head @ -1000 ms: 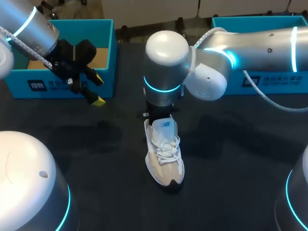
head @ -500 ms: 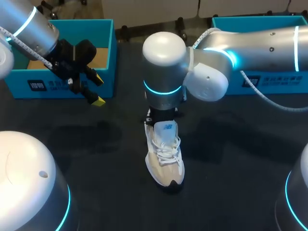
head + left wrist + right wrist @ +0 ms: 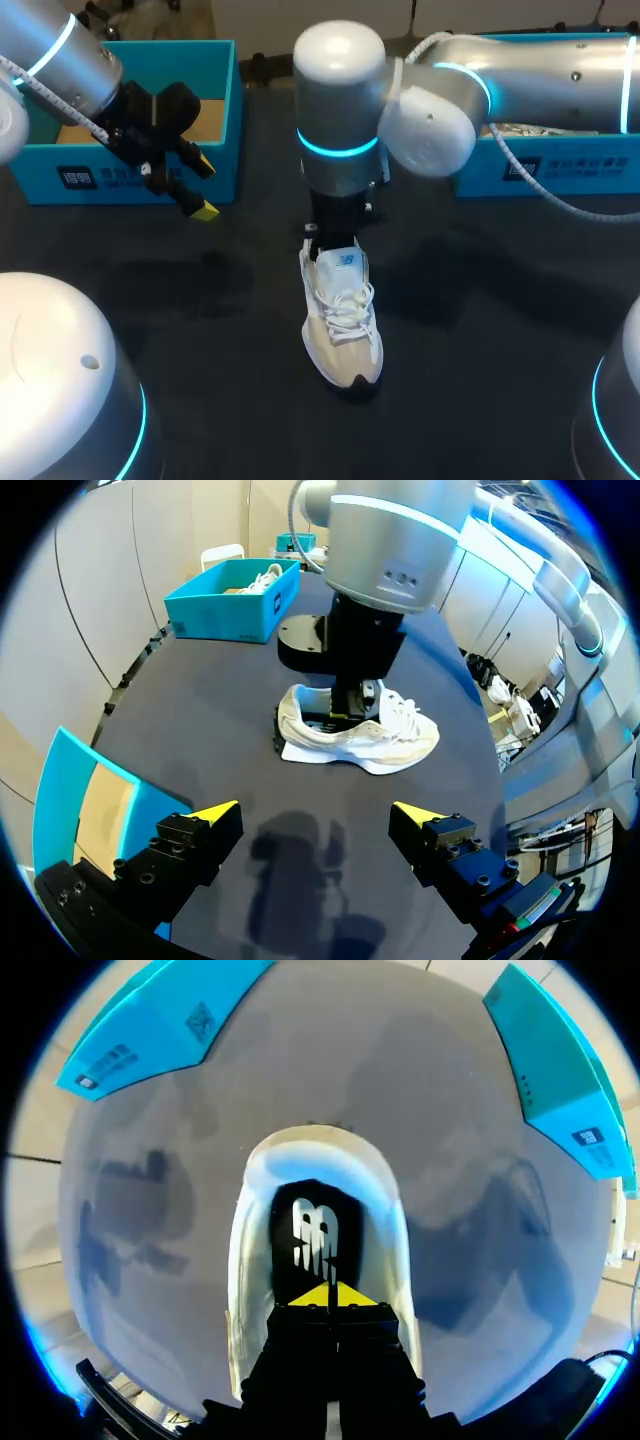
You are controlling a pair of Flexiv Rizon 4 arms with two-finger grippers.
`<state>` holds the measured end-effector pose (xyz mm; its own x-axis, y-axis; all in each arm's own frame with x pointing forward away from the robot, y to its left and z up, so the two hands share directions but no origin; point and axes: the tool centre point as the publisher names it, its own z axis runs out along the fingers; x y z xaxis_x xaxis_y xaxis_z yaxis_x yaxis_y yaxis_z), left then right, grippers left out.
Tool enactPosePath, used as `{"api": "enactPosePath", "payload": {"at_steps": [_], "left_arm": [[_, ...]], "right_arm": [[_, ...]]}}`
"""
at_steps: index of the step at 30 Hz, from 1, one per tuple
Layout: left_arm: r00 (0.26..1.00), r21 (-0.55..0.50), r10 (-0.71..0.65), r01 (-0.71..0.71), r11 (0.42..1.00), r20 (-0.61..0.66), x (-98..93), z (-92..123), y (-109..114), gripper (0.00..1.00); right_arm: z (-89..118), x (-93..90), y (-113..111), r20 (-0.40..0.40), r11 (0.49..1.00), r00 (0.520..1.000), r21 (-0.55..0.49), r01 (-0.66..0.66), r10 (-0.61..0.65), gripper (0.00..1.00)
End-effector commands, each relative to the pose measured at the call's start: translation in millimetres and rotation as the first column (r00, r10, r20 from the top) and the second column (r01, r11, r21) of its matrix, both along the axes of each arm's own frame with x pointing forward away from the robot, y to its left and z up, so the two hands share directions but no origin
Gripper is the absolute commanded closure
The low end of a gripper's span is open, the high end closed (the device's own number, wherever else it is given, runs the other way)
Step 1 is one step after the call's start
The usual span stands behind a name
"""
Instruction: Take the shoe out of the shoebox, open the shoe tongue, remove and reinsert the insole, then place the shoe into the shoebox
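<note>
Right end effector [image 3: 327, 1295] sits closed in the shoe [image 3: 342, 320], seemingly touching insole [image 3: 315, 1210]; left end effector [image 3: 315, 810] spread.

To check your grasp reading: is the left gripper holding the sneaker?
No, the left gripper is open and empty; the sneaker stands on the table ahead of it.

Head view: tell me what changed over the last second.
The right arm drew up from the shoe, so more of the black body of the right gripper now shows above the heel opening, and more of the right-hand shoebox is uncovered. Nothing was visibly taken hold of or let go. The shoe and the left gripper stayed where they were.
</note>
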<state>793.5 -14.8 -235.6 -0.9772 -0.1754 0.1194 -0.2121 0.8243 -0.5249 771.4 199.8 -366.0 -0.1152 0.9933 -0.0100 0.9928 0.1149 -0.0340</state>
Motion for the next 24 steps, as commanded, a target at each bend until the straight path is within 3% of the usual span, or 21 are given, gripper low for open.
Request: {"api": "enactPosePath", "payload": {"at_steps": [1, 7, 13, 14, 15, 16, 18, 24], "left_arm": [[1.000, 0.002, 0.001, -0.001, 1.000, 0.000, -0.8, 0, 0, 0.00], [1.000, 0.002, 0.001, -0.001, 1.000, 0.000, -0.8, 0, 0, 0.00], [1.000, 0.002, 0.001, -0.001, 1.000, 0.000, -0.8, 0, 0, 0.00], [1.000, 0.002, 0.001, -0.001, 1.000, 0.000, -0.8, 0, 0, 0.00], [1.000, 0.002, 0.001, -0.001, 1.000, 0.000, -0.8, 0, 0, 0.00], [1.000, 0.002, 0.001, -0.001, 1.000, 0.000, -0.8, 0, 0, 0.00], [1.000, 0.002, 0.001, -0.001, 1.000, 0.000, -0.8, 0, 0, 0.00], [1.000, 0.002, 0.001, -0.001, 1.000, 0.000, -0.8, 0, 0, 0.00]], "right_arm": [[5, 8.0, 9, -0.090, 0.999, 0.996, -0.050, 0.014, -0.018, 1.00], [7, 2.2, 7, -0.154, 0.998, 0.987, -0.054, 0.042, -0.050, 1.00], [9, -3.9, 4, -0.163, 0.996, 0.985, -0.074, 0.048, -0.060, 1.00], [9, -4.7, 3, -0.163, 0.996, 0.985, -0.074, 0.049, -0.061, 0.91], [9, -5.4, 2, -0.158, 0.996, 0.985, -0.070, 0.054, -0.065, 0.55], [9, -5.6, 0, -0.154, 0.996, 0.986, -0.064, 0.056, -0.065, 0.10], [10, -6.0, -1, -0.145, 0.997, 0.987, -0.056, 0.061, -0.069, 0.00], [8, -6.3, -1, -0.131, 0.998, 0.990, -0.031, 0.055, -0.059, 0.00]]}}
